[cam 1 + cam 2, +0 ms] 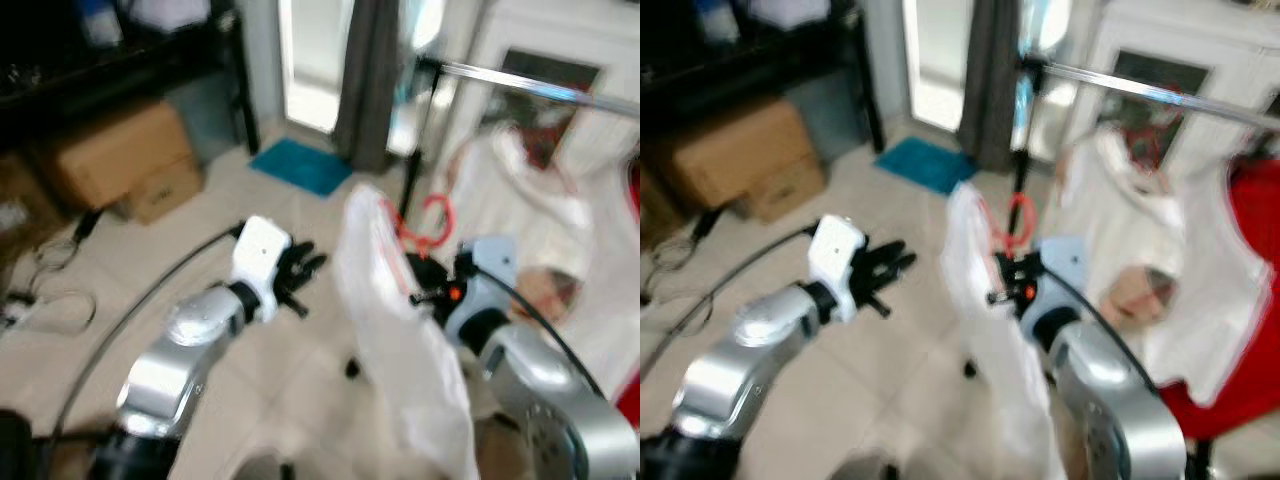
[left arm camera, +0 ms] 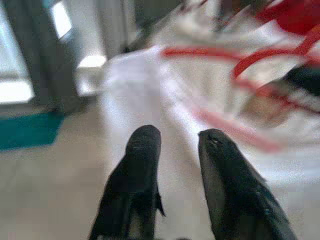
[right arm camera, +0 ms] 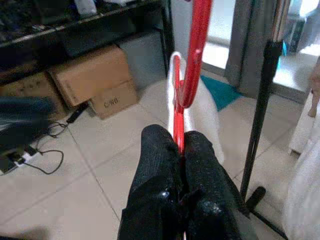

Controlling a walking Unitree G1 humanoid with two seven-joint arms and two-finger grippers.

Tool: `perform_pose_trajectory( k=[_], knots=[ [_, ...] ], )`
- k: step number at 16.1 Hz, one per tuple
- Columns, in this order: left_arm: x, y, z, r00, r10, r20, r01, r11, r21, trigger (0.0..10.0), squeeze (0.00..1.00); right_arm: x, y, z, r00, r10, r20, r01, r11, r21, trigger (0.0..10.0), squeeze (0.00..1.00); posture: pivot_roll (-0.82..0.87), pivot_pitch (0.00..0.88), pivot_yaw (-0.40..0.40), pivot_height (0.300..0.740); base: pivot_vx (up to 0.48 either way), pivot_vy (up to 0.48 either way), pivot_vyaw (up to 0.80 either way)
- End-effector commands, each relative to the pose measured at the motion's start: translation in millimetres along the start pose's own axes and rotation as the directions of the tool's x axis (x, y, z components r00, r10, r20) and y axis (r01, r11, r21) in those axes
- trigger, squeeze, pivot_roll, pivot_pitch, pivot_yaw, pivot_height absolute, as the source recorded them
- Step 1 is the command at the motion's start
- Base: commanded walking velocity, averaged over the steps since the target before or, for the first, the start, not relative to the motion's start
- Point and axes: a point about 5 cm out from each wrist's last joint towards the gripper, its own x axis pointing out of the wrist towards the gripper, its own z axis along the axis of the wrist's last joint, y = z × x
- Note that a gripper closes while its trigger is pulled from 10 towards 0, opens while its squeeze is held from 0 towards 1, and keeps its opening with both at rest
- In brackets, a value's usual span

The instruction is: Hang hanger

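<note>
The right gripper [image 3: 181,145] is clamping the red hanger [image 3: 192,60], which is carrying a white garment [image 1: 400,340], near the robot and left of the clothes rail [image 1: 1140,88]. The left gripper [image 2: 177,145] is hovering beside the garment, fingers parted and empty. Judged progress: hanger grasped; its hook is not yet on the rail, so lifting and hooking are remaining

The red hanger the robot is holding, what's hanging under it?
A white garment drapes down from the red hanger, which the right gripper pinches. The cloth covers the hanger's lower part.
</note>
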Motion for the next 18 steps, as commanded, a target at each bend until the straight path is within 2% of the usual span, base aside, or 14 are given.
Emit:
perform_pose_trajectory(
  k=[1,2,4,5,6,9,10,12,13,14,15,16,18],
  knots=[
    [1.0,4.1,1,1.0,0.004,-0.006,-0.004,1.0,0.016,10.0,1.0,0.0,9.5,14,0.995,0.067,0.069,-0.066,0.998,-0.008,0.0,0.0,-0.03,0.023,-0.003,0.74,0.0,0.0,0.0],
    [8.1,6.3,0,1.0,0.026,-0.015,-0.025,0.999,0.045,10.0,1.0,0.7,14.7,18,0.989,0.117,0.087,-0.117,0.993,-0.002,0.0,0.0,-0.03,0.019,-0.005,0.74,0.0,0.0,0.0],
    [17.2,10.1,-1,0.997,0.069,-0.043,-0.067,0.996,0.051,10.0,1.0,1.2,18.9,21,0.982,0.157,0.102,-0.158,0.987,-0.003,0.0,0.0,-0.04,0.011,-0.005,0.74,0.0,0.0,0.0],
    [26.8,13.4,-1,0.993,0.106,-0.056,-0.105,0.994,0.025,10.0,0.0,0.7,22.5,24,0.974,0.196,0.117,-0.197,0.98,-0.006,0.0,0.0,-0.04,0.009,-0.006,0.74,0.0,0.0,0.0],
    [28.9,13.4,0,0.993,0.107,-0.054,-0.106,0.994,0.018,10.0,0.0,0.5,23.3,25,0.971,0.205,0.12,-0.206,0.979,-0.007,0.0,0.0,-0.04,0.008,-0.006,0.74,0.0,0.0,0.0],
    [36.8,13.6,-1,0.993,0.117,-0.033,-0.12,0.99,-0.073,10.0,0.0,-0.5,25.8,29,0.962,0.238,0.134,-0.239,0.971,-0.013,0.0,0.0,-0.05,0.005,-0.01,0.74,0.0,0.0,0.0],
    [36.8,13.6,-1,0.993,0.117,-0.033,-0.12,0.99,-0.073,10.0,0.0,-0.5,25.8,29,0.962,0.238,0.134,-0.239,0.971,-0.013,0.0,0.0,-0.05,0.005,-0.01,0.74,0.0,0.0,0.0],
    [38.4,13.5,-9,0.989,0.127,-0.078,-0.134,0.986,-0.098,10.0,0.0,-1.2,26.5,31,0.958,0.253,0.137,-0.253,0.967,-0.016,0.0,0.0,-0.06,0.006,-0.014,0.74,0.0,0.0,0.0],
    [39.0,13.2,-14,0.985,0.13,-0.113,-0.141,0.986,-0.088,6.9,0.0,-1.6,26.7,32,0.955,0.26,0.139,-0.26,0.965,-0.017,0.0,0.0,-0.06,0.006,-0.015,0.74,0.0,0.0,0.0],
    [39.0,13.2,-14,0.985,0.13,-0.113,-0.141,0.986,-0.088,6.9,0.0,-1.6,26.7,32,0.955,0.26,0.139,-0.26,0.965,-0.017,0.0,0.0,-0.06,0.006,-0.015,0.74,0.0,0.0,0.0],
    [39.4,13.3,-16,0.983,0.134,-0.124,-0.145,0.986,-0.081,4.7,0.0,-1.7,26.8,32,0.955,0.262,0.14,-0.262,0.965,-0.018,0.0,0.0,-0.06,0.007,-0.017,0.74,0.0,0.0,0.0],
    [40.6,13.7,-17,0.983,0.133,-0.127,-0.145,0.985,-0.089,0.0,0.0,-1.7,27.2,33,0.954,0.265,0.143,-0.266,0.964,-0.018,0.0,0.0,-0.06,0.007,-0.017,0.74,0.0,0.0,0.0],
    [44.2,15.0,-21,0.984,0.128,-0.124,-0.144,0.98,-0.136,0.0,0.0,-2.0,28.4,34,0.95,0.274,0.148,-0.274,0.962,-0.018,0.0,0.0,-0.06,0.007,-0.018,0.74,0.0,0.0,0.0]
  ],
)
